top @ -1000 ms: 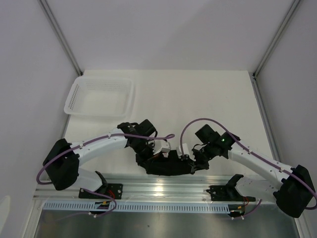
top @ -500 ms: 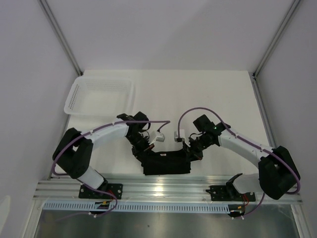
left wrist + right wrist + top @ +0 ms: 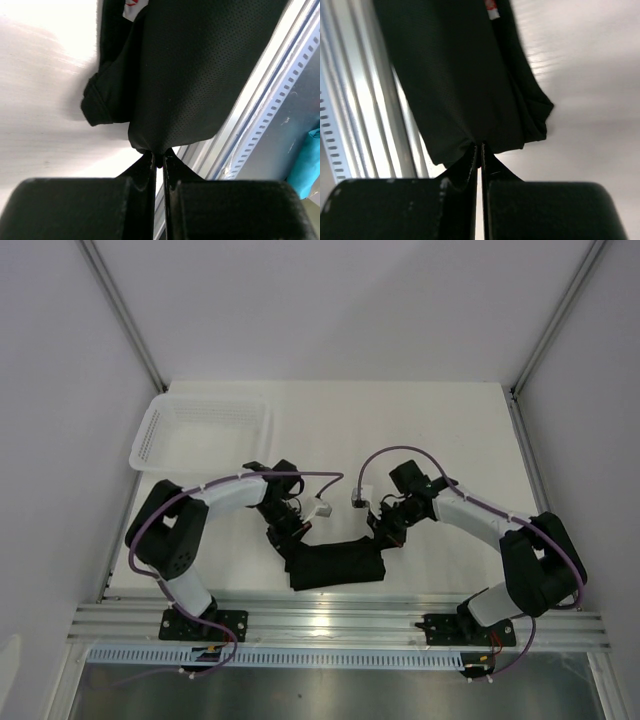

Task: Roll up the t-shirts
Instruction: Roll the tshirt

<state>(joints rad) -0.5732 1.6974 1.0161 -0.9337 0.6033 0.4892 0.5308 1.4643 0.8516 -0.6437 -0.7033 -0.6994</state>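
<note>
The black t-shirt [image 3: 335,565] lies as a folded, partly rolled bundle near the table's front edge. My left gripper [image 3: 290,545] is at its left end and my right gripper [image 3: 382,538] at its right end. In the left wrist view the left gripper [image 3: 159,157] pinches a fold of the t-shirt [image 3: 190,75] between nearly closed fingertips. In the right wrist view the right gripper [image 3: 480,147] is shut on the edge of the t-shirt [image 3: 455,75]. A small pale label [image 3: 491,10] shows at the top of that view.
A white mesh basket [image 3: 205,435] stands at the back left of the table. An aluminium rail [image 3: 340,620] runs along the near edge just in front of the t-shirt. Grey walls close in both sides.
Both grippers have drawn back from the front rail towards the table's middle, taking the t-shirt's ends with them. The arms have folded in closer to their bases.
</note>
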